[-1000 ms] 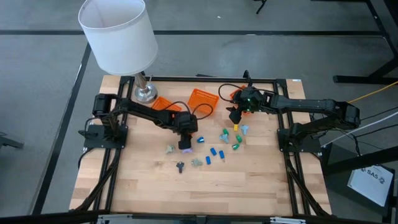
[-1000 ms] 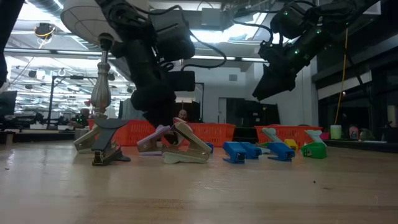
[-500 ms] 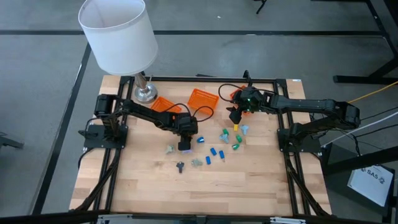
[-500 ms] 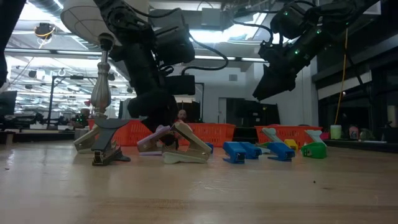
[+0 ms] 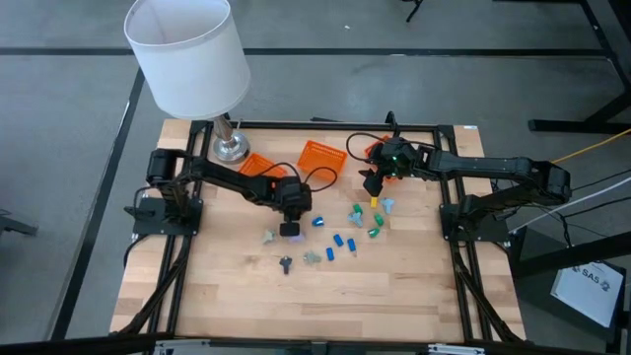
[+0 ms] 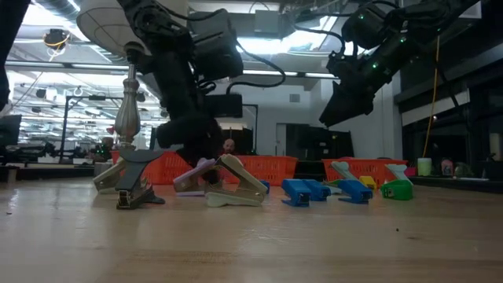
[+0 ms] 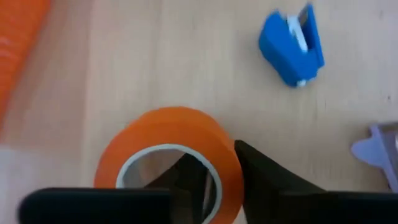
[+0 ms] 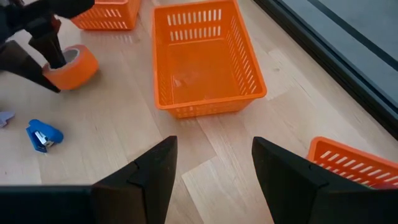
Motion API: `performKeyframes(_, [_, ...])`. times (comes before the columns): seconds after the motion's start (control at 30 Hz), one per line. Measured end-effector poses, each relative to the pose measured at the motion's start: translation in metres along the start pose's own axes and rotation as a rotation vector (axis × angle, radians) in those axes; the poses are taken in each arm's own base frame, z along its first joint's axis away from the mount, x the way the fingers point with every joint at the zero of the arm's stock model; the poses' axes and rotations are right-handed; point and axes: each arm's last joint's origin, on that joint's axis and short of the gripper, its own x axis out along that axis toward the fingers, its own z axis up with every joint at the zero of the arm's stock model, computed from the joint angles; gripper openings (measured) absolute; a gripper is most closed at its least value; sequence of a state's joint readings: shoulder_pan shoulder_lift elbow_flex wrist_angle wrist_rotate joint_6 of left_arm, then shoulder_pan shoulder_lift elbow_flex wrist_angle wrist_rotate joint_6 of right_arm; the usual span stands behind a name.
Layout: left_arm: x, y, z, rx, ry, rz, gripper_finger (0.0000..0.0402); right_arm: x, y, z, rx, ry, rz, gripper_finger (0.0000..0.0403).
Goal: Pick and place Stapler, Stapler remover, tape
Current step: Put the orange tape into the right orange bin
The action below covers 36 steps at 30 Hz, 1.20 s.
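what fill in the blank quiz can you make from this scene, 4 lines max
1. The left gripper pinches the wall of a tape roll whose colour is ____.
2. One of its fingers sits ____ the roll's ring, the other outside.
3. The right gripper hangs over the table near an orange basket with its fingers ____.
4. The small blocky piece lying beyond the roll is ____.

Missing words: orange; inside; open; blue
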<state>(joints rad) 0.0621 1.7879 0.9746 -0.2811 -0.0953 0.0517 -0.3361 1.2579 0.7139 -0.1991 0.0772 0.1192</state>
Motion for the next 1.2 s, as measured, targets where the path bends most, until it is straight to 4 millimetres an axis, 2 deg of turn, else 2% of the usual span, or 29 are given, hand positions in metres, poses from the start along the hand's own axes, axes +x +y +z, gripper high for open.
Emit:
performKeyframes(0.1, [-0.009, 0.001, 0.005, 0.019, -0.044, 0.010, 0.0039, 0.000, 0.000, 0.002, 0.002, -0.019, 0.002, 0.0214])
performKeyframes(0.33, [-0.035, 0.006, 0.019, 0.021, -0.188, 0.063, 0.0037, 0.000, 0.005, 0.011, -0.010, -0.122, 0.024, 0.0214])
performKeyframes(0.57, [-0.060, 0.021, 0.033, 0.044, -0.407, 0.086, 0.0042, 0.010, 0.033, 0.022, -0.206, -0.287, 0.100, 0.0214])
performKeyframes(0.77, [-0.071, 0.037, 0.027, 0.028, -0.597, -0.023, 0.0039, 0.023, 0.056, 0.022, -0.351, -0.364, 0.144, 0.0214])
performKeyframes(0.87, [-0.075, 0.042, 0.018, 0.010, -0.708, -0.059, 0.0043, 0.029, 0.064, 0.021, -0.389, -0.398, 0.156, 0.0214])
performKeyframes(1.07, [-0.078, 0.047, 0.002, -0.011, -0.867, -0.165, 0.0040, 0.038, 0.072, 0.025, -0.401, -0.492, 0.166, 0.0214])
performKeyframes(1.2, [-0.081, 0.047, 0.001, -0.001, -0.947, -0.218, 0.0044, 0.043, 0.074, 0.026, -0.395, -0.539, 0.165, 0.0214])
